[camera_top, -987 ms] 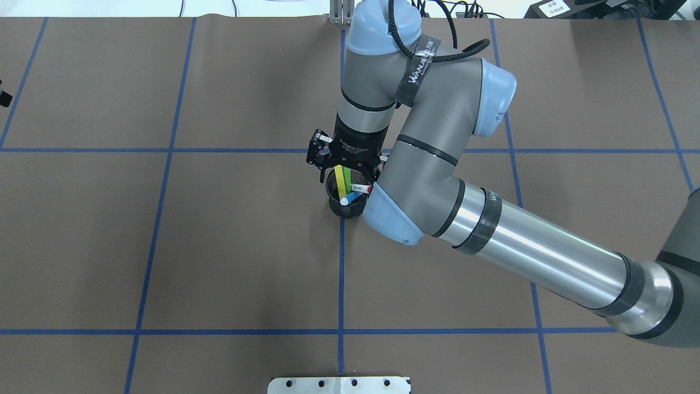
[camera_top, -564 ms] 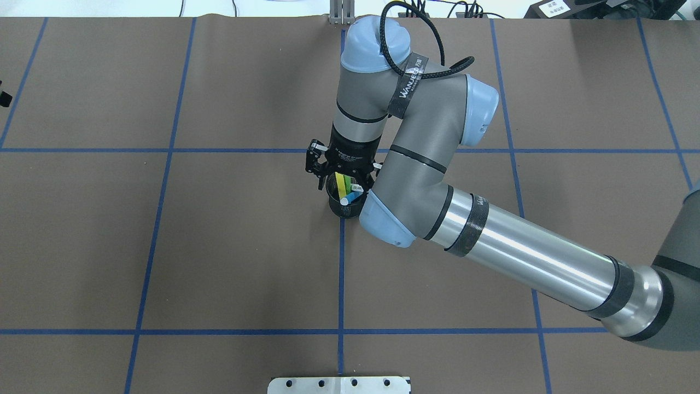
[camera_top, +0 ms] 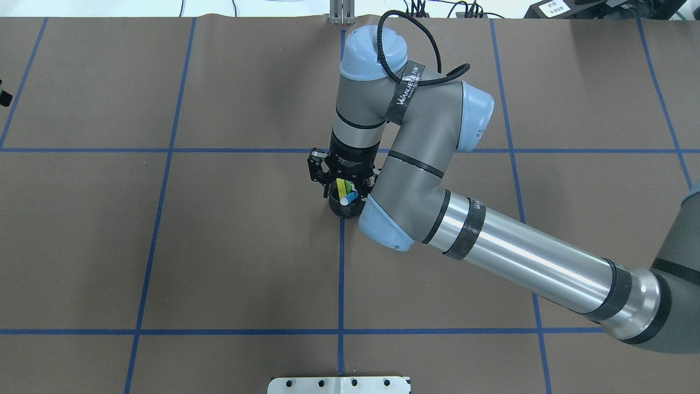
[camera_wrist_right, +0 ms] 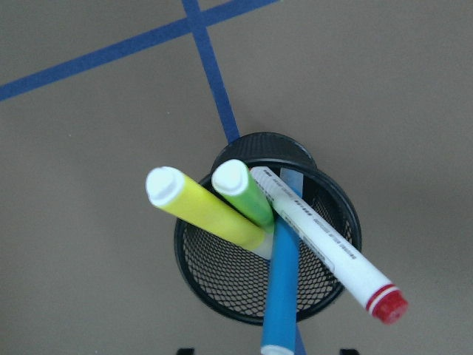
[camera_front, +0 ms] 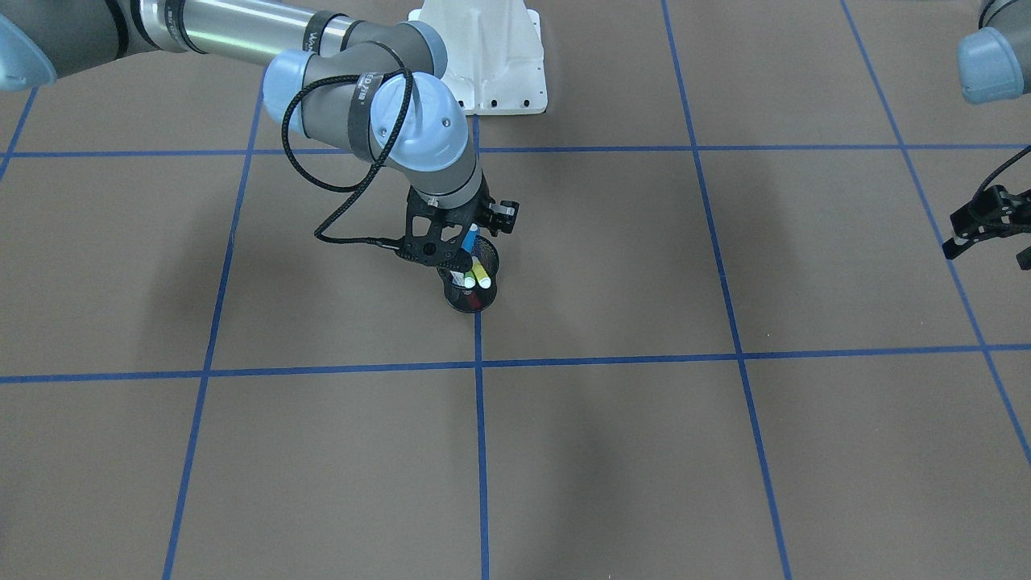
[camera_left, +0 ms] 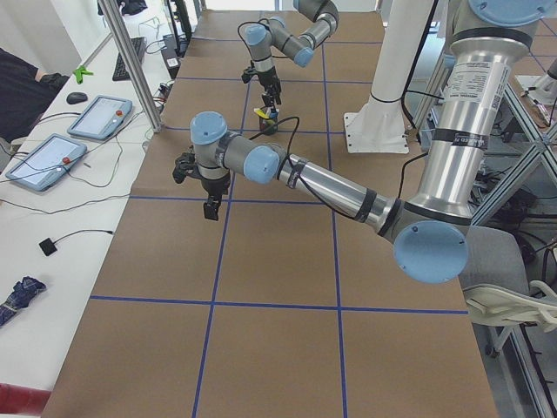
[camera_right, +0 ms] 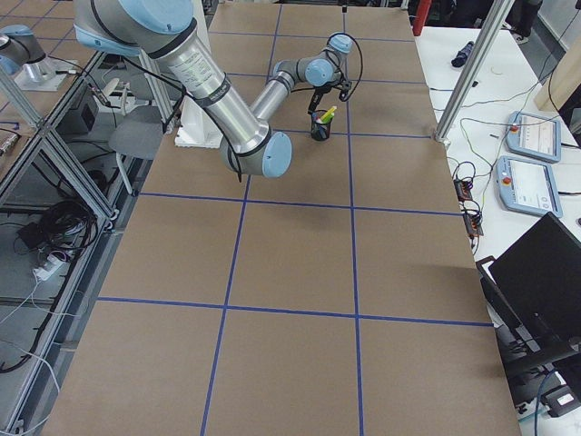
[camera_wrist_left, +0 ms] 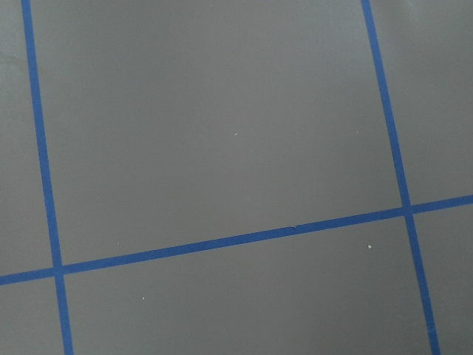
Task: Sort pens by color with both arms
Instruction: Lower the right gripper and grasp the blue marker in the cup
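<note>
A black mesh cup (camera_wrist_right: pixel 194 275) holds the pens: yellow (camera_wrist_right: pixel 207 214), green (camera_wrist_right: pixel 244 196), blue (camera_wrist_right: pixel 281 296), and a white one with a red end (camera_wrist_right: pixel 325 251), all leaning. My right gripper (camera_top: pixel 345 185) hangs open just above the cup (camera_top: pixel 344 209). In the right wrist view its fingertips straddle the blue pen's top at the bottom edge, touching nothing. From across the table the cup (camera_front: pixel 471 300) sits on a blue line under the right gripper (camera_front: pixel 451 259). My left gripper (camera_front: pixel 989 251) hovers open and empty far off at the table's side.
Brown paper with a blue tape grid (camera_top: pixel 340 273) covers the table. The white pedestal base (camera_front: pixel 483 56) stands behind the cup. Tablets (camera_left: pixel 100 117) and cables lie on a side bench. The left wrist view shows only bare paper and tape (camera_wrist_left: pixel 222 240).
The right arm has lowered its wrist toward the cup, bringing the open gripper down over the pen tops. The pens and cup have not moved.
</note>
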Controlling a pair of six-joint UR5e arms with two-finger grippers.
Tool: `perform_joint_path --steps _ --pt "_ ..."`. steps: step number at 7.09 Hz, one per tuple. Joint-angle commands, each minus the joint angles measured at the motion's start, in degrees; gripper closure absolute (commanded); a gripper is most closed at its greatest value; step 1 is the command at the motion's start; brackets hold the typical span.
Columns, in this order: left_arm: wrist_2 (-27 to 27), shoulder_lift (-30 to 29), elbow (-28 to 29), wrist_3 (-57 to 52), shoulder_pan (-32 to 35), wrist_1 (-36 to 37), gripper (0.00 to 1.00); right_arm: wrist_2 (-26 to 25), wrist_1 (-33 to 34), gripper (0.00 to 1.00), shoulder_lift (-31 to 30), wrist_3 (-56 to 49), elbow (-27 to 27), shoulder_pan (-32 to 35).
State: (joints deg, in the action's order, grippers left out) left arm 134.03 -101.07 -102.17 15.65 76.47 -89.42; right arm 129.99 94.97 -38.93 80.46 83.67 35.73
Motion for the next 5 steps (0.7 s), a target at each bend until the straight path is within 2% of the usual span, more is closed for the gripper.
perform_joint_path --steps 1,5 --pt "0.0 0.0 -0.1 0.0 0.0 0.0 0.0 0.0 -2.7 0.42 0.0 -0.8 -1.8 -0.1" --pt "0.0 0.0 -0.1 0.0 0.0 0.0 0.0 0.6 -3.0 0.4 -0.2 -1.2 -2.0 -0.1"
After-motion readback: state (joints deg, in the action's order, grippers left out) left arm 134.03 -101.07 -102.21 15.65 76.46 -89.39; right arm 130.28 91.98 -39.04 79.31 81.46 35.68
